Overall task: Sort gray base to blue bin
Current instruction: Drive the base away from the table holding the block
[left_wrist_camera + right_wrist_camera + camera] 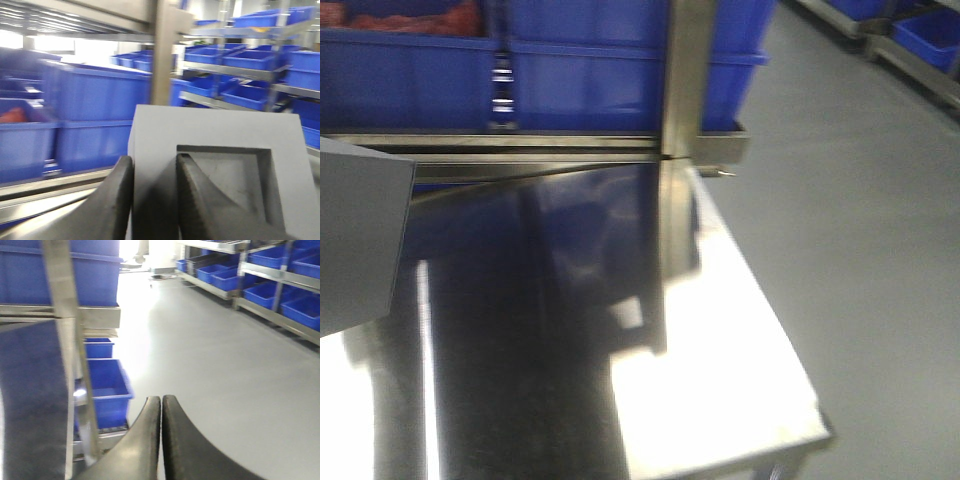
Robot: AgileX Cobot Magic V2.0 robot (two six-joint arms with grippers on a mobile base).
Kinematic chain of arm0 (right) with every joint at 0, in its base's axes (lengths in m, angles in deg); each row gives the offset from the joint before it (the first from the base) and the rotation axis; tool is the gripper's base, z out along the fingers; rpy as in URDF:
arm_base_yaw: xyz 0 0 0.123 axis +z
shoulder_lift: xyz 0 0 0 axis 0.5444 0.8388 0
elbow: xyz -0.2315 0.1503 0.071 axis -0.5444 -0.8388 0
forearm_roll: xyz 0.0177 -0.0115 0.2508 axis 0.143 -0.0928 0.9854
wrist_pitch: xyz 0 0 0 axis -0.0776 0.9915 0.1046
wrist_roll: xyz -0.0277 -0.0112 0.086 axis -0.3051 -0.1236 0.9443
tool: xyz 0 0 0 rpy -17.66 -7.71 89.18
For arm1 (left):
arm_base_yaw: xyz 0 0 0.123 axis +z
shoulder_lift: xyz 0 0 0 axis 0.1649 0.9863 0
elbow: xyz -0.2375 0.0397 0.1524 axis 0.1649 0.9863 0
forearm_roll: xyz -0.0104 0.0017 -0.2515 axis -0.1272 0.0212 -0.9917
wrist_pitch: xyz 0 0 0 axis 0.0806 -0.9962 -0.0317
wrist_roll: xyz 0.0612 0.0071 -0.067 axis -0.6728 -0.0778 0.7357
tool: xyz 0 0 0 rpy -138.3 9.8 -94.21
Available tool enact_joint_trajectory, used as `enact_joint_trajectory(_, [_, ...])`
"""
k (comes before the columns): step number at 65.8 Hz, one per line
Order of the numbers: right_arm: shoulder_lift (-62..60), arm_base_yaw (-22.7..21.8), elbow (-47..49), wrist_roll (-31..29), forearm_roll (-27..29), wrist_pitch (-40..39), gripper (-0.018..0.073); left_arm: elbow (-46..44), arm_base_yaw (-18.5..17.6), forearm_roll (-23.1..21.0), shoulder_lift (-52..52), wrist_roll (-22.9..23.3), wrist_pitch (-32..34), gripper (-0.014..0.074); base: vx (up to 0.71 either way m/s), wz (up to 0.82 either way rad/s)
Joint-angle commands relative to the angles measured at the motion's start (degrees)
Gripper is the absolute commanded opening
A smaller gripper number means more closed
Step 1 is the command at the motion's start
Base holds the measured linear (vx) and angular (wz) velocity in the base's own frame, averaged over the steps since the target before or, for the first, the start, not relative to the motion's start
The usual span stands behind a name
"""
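Left wrist only: left gripper [154, 167] clamped on base [225, 130], one finger in its recess, one outside the wall. Right wrist only: right gripper [161, 402] pinched shut, empty, above floor [225, 365]. Front: base held over table [720, 340], blue bin [590, 80] beyond.

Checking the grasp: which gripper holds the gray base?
The left gripper: its fingers pinch a wall of the gray base, one finger inside the recess. The right gripper is shut on nothing.
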Motion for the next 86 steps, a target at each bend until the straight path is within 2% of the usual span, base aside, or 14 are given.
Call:
enact_joint_trajectory(1, [0.83,-0.11,-0.12,-0.62,-0.42,-4.15,-0.0005,-1.66,-0.30,-0.29,0.50,0.40,6.33,-0.0006,-0.15,-0.69])
enact_joint_trajectory(86, [0.83,-0.11,-0.12,-0.62,-0.42,-4.15,-0.0005,-1.66,-0.30,-0.29,0.50,0.40,6.33,-0.0006,-0.09,-0.65])
